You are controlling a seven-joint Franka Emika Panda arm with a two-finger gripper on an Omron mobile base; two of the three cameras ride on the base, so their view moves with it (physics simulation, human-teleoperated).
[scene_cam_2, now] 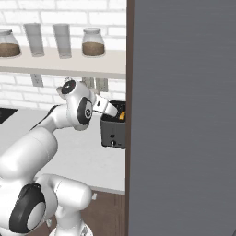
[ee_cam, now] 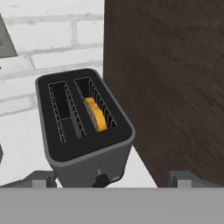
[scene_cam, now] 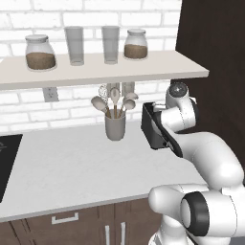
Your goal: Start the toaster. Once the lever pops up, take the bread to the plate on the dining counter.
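Broadly, a dark brown wooden panel (ee_cam: 166, 83) is seen rising at the right end of the pale counter (scene_cam: 72, 167), backed by a white brick wall (scene_cam: 28, 112). A long shelf (scene_cam: 95, 72) is fixed above the counter, and two brown-filled jars (scene_cam: 40, 52) and two empty glasses (scene_cam: 75, 45) are lined up on it. The white arm (scene_cam: 210, 162) is reached forward over the counter towards its right end. The toaster (ee_cam: 83, 127), dark grey-black, is set on the counter just beside the wooden panel, with its back near the brick wall. A grey utensil cup (scene_cam: 115, 125) filled with spoons and a whisk is placed to the left of the toaster, apart from it. The gripper (ee_cam: 116, 181) is held above the near end of the toaster, its jaws spread wide with nothing between them. An orange-yellow slice of bread (ee_cam: 97, 114) is lodged in the right slot. A small knob (ee_cam: 102, 180) is visible low on the toaster's near face.
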